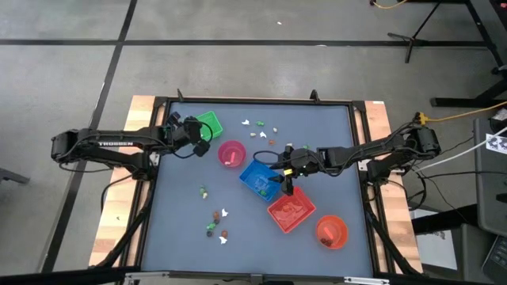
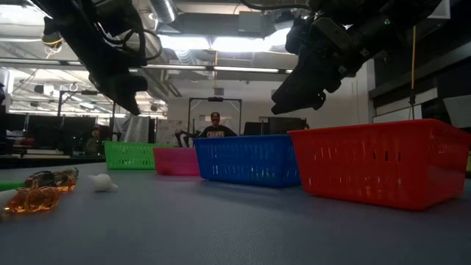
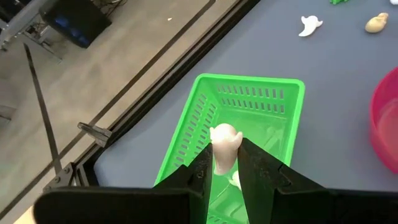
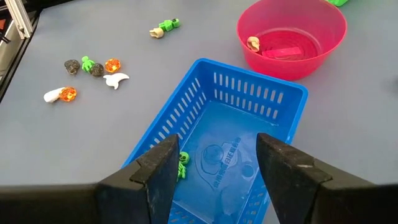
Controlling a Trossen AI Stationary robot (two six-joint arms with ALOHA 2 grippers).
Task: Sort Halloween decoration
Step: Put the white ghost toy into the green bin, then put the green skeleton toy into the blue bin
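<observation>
Your left gripper [image 3: 227, 163] pinches a white ghost trinket [image 3: 224, 144] above the green tray [image 3: 249, 93], poised for the drop; next, you part the fingers squarely over the tray. That arm reaches in from the table's left edge. Your right gripper [image 4: 211, 168], jaws spread and empty, hovers over the blue tray [image 4: 249, 93].

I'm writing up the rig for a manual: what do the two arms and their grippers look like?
Both arms are dark with black cables; the left arm carries white lettering. The left gripper and right gripper each have two flat, dark, wedge-shaped fingers.
</observation>
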